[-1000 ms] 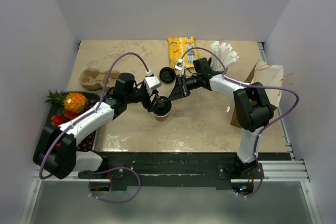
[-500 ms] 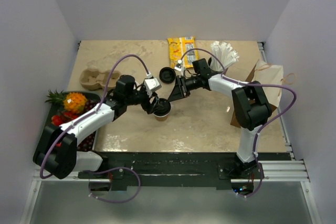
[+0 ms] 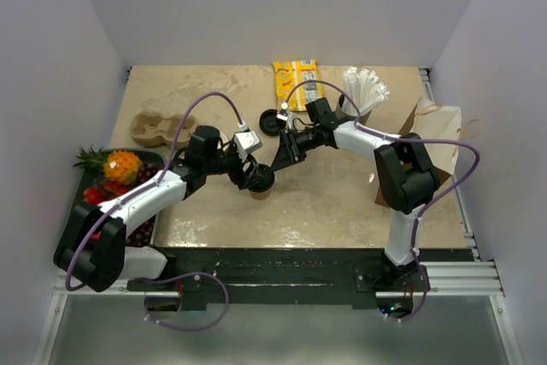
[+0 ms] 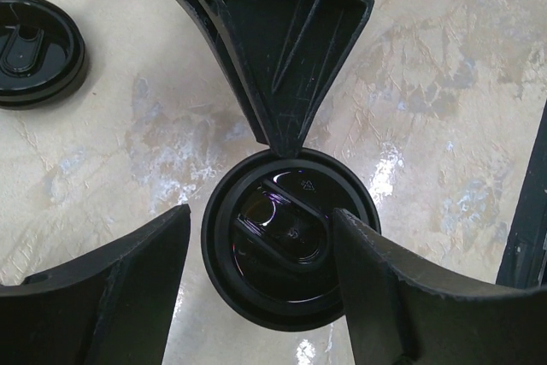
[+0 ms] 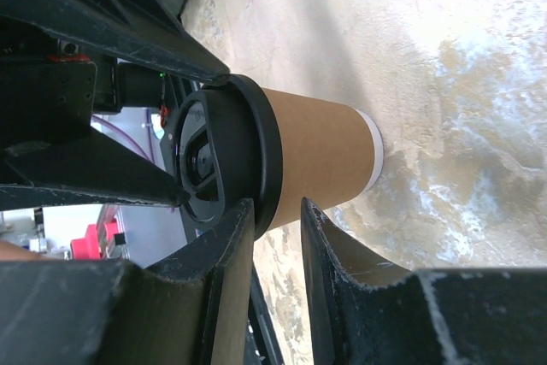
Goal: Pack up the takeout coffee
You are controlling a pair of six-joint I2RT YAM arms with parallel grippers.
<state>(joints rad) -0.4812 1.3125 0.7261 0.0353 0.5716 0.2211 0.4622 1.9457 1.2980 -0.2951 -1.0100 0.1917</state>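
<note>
Right now the cup (image 5: 320,151) is standing upright on the table (image 4: 444,83), wearing its lid (image 4: 286,254). The left gripper (image 4: 261,220) is reaching toward it at a slant from the left with its jaws spread wide. Its fingers (image 4: 128,288) are flanking the lid. One is standing clear of the rim, with table showing in the gap. The other is overlapping the rim's edge in the wrist view, so I cannot tell whether it is touching.

The right gripper (image 5: 276,204) is reaching in across the open mouth of the left jaws, with its own jaws standing narrow and stacked one above the other. The lid's rim is sitting between their tips. The upper finger is lying on the lid's edge, and the lower one is beside the brown wall, a gap below the rim.

A second lid (image 4: 34,53) is lying on the table outside the left jaws, off to one side of the right gripper and well apart from the cup.
</note>
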